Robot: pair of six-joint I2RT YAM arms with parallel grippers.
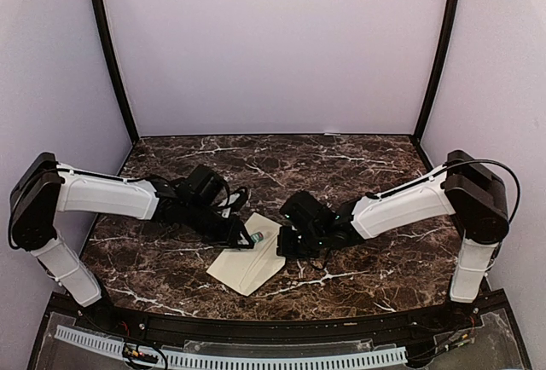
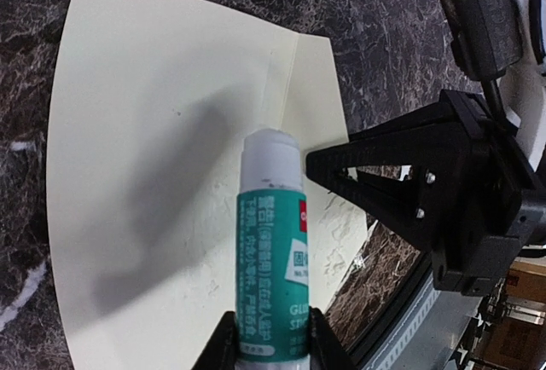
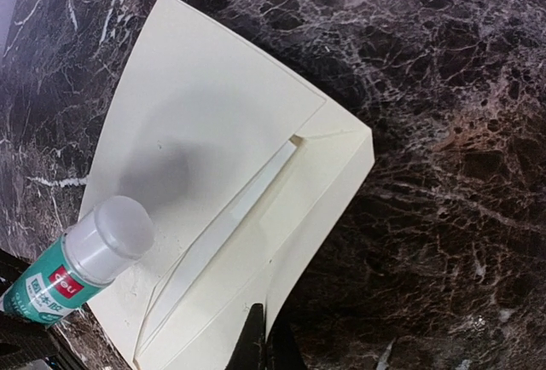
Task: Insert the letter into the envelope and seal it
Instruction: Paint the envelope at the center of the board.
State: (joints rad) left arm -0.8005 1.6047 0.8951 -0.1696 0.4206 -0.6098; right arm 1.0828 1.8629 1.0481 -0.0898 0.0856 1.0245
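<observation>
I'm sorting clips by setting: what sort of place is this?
Probably a robot test booth: plain lilac walls enclose a dark marble-patterned tabletop, where a white-and-black left arm and right arm work over a cream paper envelope with a green-labelled glue stick.

Envelope [image 1: 246, 266] on dark marble table [image 1: 358, 165]

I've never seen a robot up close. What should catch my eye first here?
A green glue stick, gripped by the left end effector, points at a cream envelope lying on the dark marble table. The right end effector sits shut at the envelope's edge.
</observation>
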